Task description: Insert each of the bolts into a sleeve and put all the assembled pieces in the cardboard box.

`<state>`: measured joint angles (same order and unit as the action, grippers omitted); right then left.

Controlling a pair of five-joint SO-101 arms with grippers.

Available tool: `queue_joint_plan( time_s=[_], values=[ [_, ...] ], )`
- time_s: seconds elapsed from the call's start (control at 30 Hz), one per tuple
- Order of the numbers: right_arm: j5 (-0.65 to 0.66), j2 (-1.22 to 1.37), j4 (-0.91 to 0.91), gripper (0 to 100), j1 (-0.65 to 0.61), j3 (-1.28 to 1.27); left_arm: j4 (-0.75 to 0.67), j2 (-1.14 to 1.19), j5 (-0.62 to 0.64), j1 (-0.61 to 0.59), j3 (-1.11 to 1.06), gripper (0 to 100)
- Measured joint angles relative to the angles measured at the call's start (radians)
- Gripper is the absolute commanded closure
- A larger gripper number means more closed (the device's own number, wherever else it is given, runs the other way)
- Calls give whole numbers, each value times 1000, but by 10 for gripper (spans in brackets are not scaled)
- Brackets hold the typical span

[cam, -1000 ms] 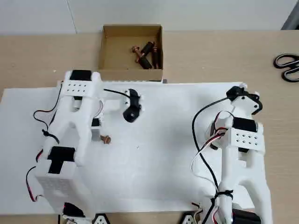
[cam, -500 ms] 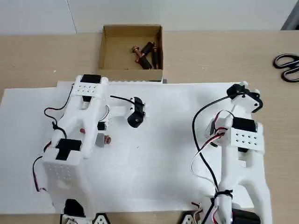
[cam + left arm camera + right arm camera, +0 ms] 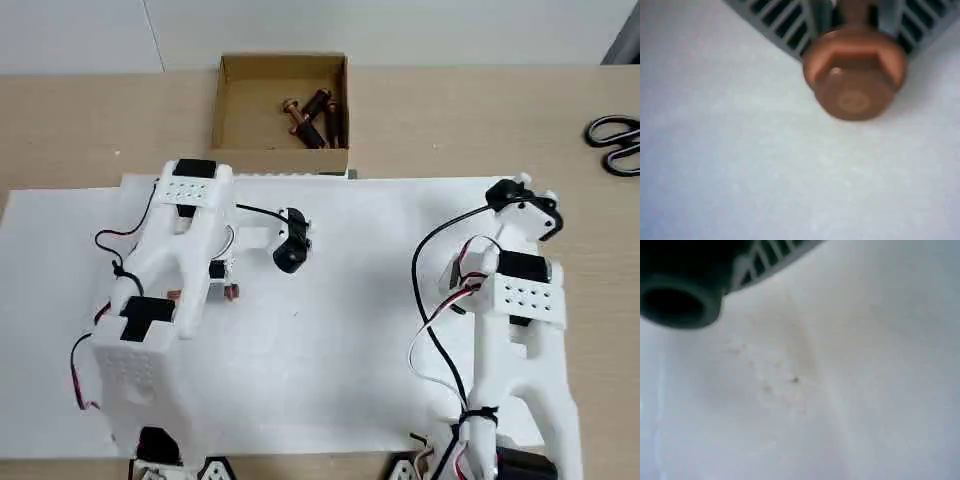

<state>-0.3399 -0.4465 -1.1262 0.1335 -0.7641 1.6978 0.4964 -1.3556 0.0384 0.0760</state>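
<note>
We are at the step where a bolt and a sleeve get picked up, so they can be put together. The left gripper (image 3: 222,287) is low over the white sheet (image 3: 340,350), and its two grey pads sit tight on both sides of a copper bolt (image 3: 855,82), so we think it is holding it. The bolt's round head pokes out in front, just above the sheet. The right gripper (image 3: 517,203) is far over on the other side, and it has a black sleeve (image 3: 677,300) pinched at its tip, with the open hole showing. The cardboard box (image 3: 228,100) is at the back of the table, past the sheet, and it has some finished pieces (image 3: 312,115) in it already. Next, we think the two arms need to come to the middle. The bolt's thin end must line up with the sleeve's hole, nice and straight, and then slide in. After that, the joined piece goes into the box.
</note>
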Motion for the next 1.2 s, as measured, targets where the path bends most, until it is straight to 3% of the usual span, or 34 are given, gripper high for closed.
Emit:
queue_joint_plan(
  time_s=[0.27,0.47,0.57,0.77,1.03,1.1,1.2],
  values=[
    [0,0,0,996,0,0,23,5,0,8,71,994],
    [0,-54,-31,996,0,32,26,5,5,11,282,994],
    [0,-135,-80,996,0,91,29,5,77,23,417,994],
    [0,-293,-213,996,-74,147,34,-5,520,89,666,994],
    [68,-437,-284,996,-158,147,40,-226,1143,180,684,994],
    [98,-460,-290,996,-184,147,40,-308,1241,192,661,994],
    [118,-489,-292,996,-236,147,40,-453,1283,210,611,994]
  ],
)
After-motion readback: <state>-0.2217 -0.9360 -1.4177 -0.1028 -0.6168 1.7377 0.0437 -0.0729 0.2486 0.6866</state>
